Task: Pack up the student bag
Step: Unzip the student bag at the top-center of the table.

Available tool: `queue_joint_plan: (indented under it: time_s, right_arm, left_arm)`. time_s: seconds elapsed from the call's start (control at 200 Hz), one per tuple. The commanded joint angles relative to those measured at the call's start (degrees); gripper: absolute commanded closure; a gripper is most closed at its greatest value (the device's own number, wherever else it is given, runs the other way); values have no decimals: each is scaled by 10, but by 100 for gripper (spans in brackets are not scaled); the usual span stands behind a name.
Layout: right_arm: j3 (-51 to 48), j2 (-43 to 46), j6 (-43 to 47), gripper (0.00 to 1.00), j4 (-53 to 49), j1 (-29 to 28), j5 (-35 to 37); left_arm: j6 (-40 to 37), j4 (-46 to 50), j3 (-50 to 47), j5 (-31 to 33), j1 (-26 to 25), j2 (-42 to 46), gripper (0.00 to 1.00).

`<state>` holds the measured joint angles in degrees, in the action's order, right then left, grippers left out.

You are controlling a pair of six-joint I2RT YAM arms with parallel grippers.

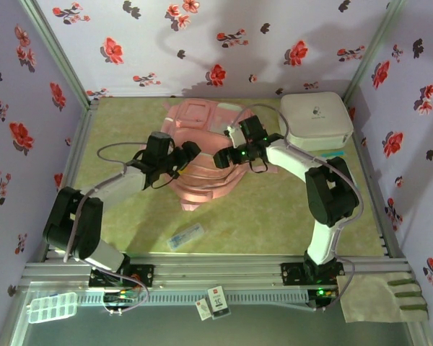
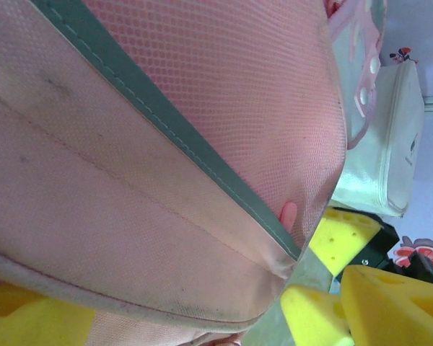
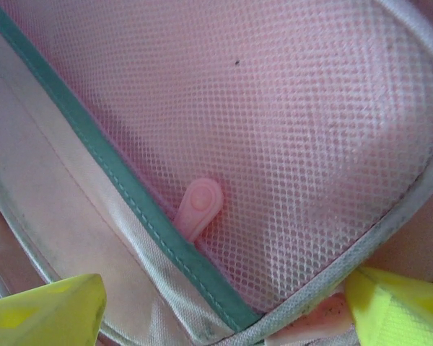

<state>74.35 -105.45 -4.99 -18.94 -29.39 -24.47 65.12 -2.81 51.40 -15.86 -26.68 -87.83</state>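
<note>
Student bag [image 1: 206,184]: contents hidden from us; long axis far-to-near.
Left gripper [image 1: 191,152], right gripper [image 1: 221,158]: jaws wide, straddling bag fabric.

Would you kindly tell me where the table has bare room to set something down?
Bare mat: between the clear item and the right arm's base, and in the back left corner beside the student bag. Crowded around the bag and white case.
</note>
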Motion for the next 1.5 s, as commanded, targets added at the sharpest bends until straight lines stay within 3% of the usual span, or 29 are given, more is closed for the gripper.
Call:
queue_joint_plan:
  time_s: [0.0,0.2,0.495,0.74,1.07,1.29,1.49]
  right_arm:
    - [-36,30,31,15,-30,-10,-36]
    - [-56,50,58,24,-37,-13,-25]
    - [-46,48,71,53,-36,-26,66]
    - [-53,52,82,63,-42,-34,97]
    - [-72,78,76,97,-44,-46,106]
    - [-100,123,55,99,-12,-81,96]
    - [-94,113,22,100,37,-130,87]
  left_arm:
    - [15,-52,2,-21,6,-18,15]
    - [10,-51,15,-33,12,-18,16]
    - [4,-43,16,-34,20,-5,16]
    - [3,-40,18,-37,20,-1,16]
    - [5,-40,16,-38,20,-1,17]
    - [4,-44,20,-38,19,-5,17]
    - [8,-53,28,-44,16,-16,19]
